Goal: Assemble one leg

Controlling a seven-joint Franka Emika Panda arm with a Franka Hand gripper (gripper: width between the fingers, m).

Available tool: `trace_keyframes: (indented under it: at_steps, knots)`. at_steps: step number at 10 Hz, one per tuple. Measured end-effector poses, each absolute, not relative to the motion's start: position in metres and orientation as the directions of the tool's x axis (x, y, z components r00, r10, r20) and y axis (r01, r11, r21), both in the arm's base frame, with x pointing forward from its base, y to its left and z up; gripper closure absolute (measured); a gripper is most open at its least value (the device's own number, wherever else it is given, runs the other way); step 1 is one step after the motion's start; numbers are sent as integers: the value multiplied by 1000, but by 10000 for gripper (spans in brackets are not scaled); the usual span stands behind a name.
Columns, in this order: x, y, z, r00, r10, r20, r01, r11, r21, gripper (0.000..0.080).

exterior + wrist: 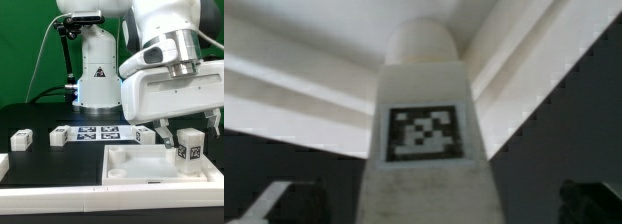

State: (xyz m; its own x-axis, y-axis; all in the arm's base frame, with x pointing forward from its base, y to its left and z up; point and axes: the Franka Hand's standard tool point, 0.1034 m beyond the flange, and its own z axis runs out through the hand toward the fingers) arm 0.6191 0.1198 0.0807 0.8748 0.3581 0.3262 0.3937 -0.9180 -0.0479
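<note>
Leg: the leg (pixel 187 149) is a small white block with a black-and-white square sign on its face. It stands up tall at the big white square piece (pixel 150 165), near a corner on the exterior view's right.

Why it stands there: I think it stands there so it can go into a corner pocket of the big piece — that is where a leg belongs. If it is all the way in, I cannot tell.

Wrist view: the leg (pixel 425 140) fills the middle, with its sign facing the camera.

Pincer: the pincer (pixel 183 124) is wide open, just above the leg. One finger (pixel 161 130) hangs on each side of the leg. The wrist view shows a finger tip (pixel 274 200) low at each side, apart from the leg — so it holds nothing.

Other legs: three more small blocks (pixel 20 139) lie on the black table (pixel 50 160), well apart from the leg, waiting.

Marker board: the marker board (pixel 95 132) lies flat behind the big piece.

Robot base: the white base (pixel 98 70) stands at the back.
</note>
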Motion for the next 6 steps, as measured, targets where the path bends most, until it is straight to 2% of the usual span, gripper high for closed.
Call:
trace_keyframes:
  at_steps: [2,3,4,6]
  knots:
    - [617,120,80,910,381,167,401,-910,-110,150]
    - [621,119,80,914,383,136,400,-908,-124,150]
    - [616,118,80,911,411,42,412,-898,-152,150]
    - [620,119,81,910,414,1,408,-897,-172,150]
